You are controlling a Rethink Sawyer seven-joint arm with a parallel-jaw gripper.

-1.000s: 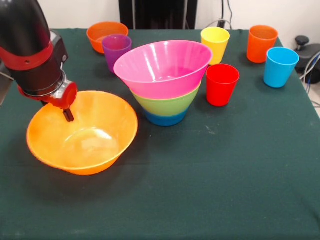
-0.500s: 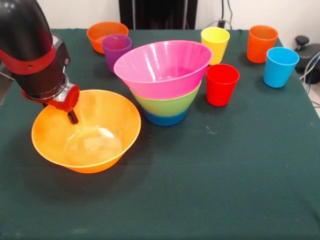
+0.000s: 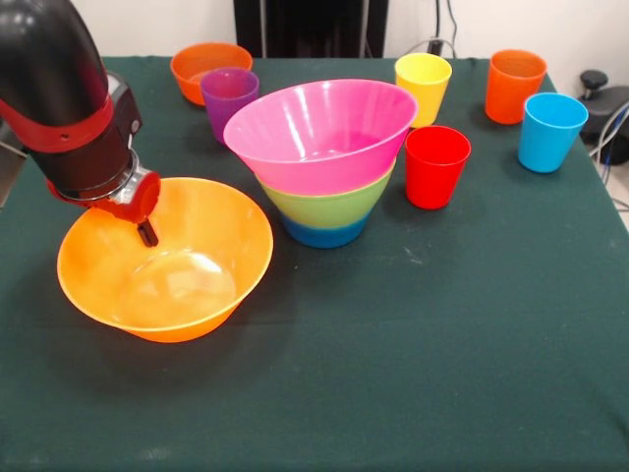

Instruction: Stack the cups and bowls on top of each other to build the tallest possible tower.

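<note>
Bowls nest mouth-up in a stack (image 3: 324,157): blue at the base, green, then pink, which holds nothing. Beside it the big orange bowl (image 3: 165,261) is tilted, also without contents, its rim at the gripper (image 3: 145,232), whose fingers' grip I cannot tell. Five cups stand upright around.

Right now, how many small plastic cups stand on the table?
5: purple plastic cup at far left, yellow plastic cup, red plastic cup, orange plastic cup, light blue plastic cup at right.

Fingers (image 3: 147,234) inside large orange bowl (image 3: 197,285); pink-topped tower (image 3: 324,162) beside.
</note>
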